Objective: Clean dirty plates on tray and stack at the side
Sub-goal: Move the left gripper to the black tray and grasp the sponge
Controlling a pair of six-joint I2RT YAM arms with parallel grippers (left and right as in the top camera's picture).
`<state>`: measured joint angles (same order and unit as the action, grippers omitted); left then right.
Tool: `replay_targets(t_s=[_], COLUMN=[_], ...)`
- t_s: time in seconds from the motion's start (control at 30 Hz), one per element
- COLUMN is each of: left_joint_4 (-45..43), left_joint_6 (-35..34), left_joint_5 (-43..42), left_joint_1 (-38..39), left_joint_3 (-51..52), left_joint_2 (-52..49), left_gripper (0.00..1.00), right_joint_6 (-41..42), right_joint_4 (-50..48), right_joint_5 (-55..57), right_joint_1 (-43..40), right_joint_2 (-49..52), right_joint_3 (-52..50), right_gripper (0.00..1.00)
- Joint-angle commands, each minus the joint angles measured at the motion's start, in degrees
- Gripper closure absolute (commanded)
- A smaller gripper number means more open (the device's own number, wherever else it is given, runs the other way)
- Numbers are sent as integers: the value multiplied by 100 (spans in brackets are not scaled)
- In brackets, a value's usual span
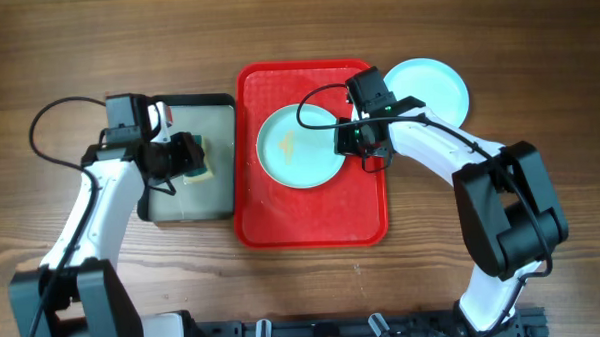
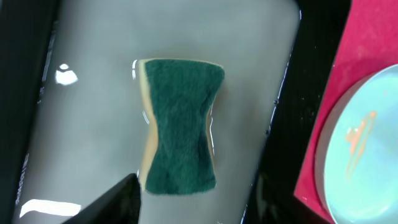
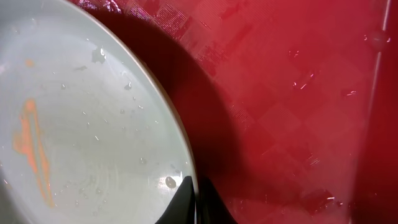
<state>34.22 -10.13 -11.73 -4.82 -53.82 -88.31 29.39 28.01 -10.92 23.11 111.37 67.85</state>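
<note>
A mint plate (image 1: 297, 149) smeared with orange lies on the red tray (image 1: 312, 220). My right gripper (image 1: 353, 137) is shut on its right rim; in the right wrist view the two fingertips (image 3: 196, 198) pinch the plate (image 3: 81, 124) edge over the tray (image 3: 298, 93). A second mint plate (image 1: 429, 88) rests on the table right of the tray. My left gripper (image 1: 188, 158) hangs over a green sponge (image 1: 199, 164), jaws apart either side of it. In the left wrist view the sponge (image 2: 180, 127) lies flat, one finger (image 2: 118, 202) at its left corner.
The sponge sits in a small black-rimmed tray (image 1: 186, 200) with a glossy grey inside, directly left of the red tray. Bare wooden table (image 1: 536, 60) surrounds both. The smeared plate (image 2: 367, 143) shows at the right edge of the left wrist view.
</note>
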Motion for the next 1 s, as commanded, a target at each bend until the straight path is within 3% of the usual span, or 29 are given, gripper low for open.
replay_targets(t_s=[0.0,0.07,0.2,0.53,0.57,0.6,0.77,0.83,0.97], left_joint_4=[-328,-455,-498,-1034,-1071,-1117,-1202,-1241,-1154], left_joint_6=[92,90,68,26,26,26,26,28,28], left_joint_5=[321,490,1121,1246,1248,1246,1246,1246,1246], left_joint_1=[234,339,487,498,498,498,498,498,498], left_joint_3=[70,70,74,321,321,321,319,310,308], left_joint_2=[-249,-323,-343,-883,-957,-994,-994,-977,-599], left_gripper=[50,53,51,49,51,62,82,96,96], right_joint_6=[61,61,61,61,61,61,61,59,61], right_joint_4=[52,52,52,52,52,52,55,52,55], right_joint_5=[127,127,127,127,127,127,127,127,127], right_joint_1=[7,7,7,7,7,7,7,7,7], right_joint_2=[-37,-37,-37,-37,-37,-37,-37,-37,-37], right_joint_3=[7,7,7,7,7,7,7,7,7], right_gripper=[96,96,96,96,96,96,96,96,96])
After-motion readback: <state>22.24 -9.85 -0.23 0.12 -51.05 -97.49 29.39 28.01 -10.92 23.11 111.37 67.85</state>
